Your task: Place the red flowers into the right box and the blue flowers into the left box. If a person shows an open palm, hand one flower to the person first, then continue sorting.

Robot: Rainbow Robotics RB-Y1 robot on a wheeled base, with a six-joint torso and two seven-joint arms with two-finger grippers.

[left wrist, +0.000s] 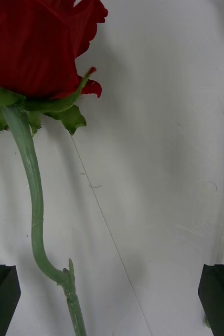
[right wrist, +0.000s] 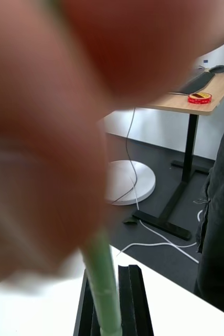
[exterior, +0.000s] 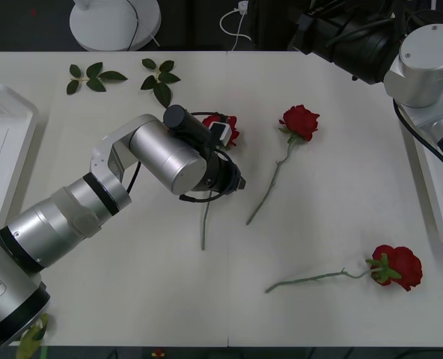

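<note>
The white surface (exterior: 319, 149) carries 3 red roses, and the left box (exterior: 4, 142) sits at its left edge with only bare ribbed floor visible, the right box (exterior: 438, 194) at its right edge under the right arm. The left pincer (left wrist: 112, 294), spread wide, hovers over one rose (left wrist: 33, 47), its stem between the fingers, likely lining up a grasp; the right pincer (right wrist: 114, 302) is clenched on a green stem (right wrist: 104, 283), a person's blurred hand close to the lens, seemingly taking it.

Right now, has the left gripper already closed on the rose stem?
No. The left gripper is open, its fingers standing on either side of the stem.
</note>
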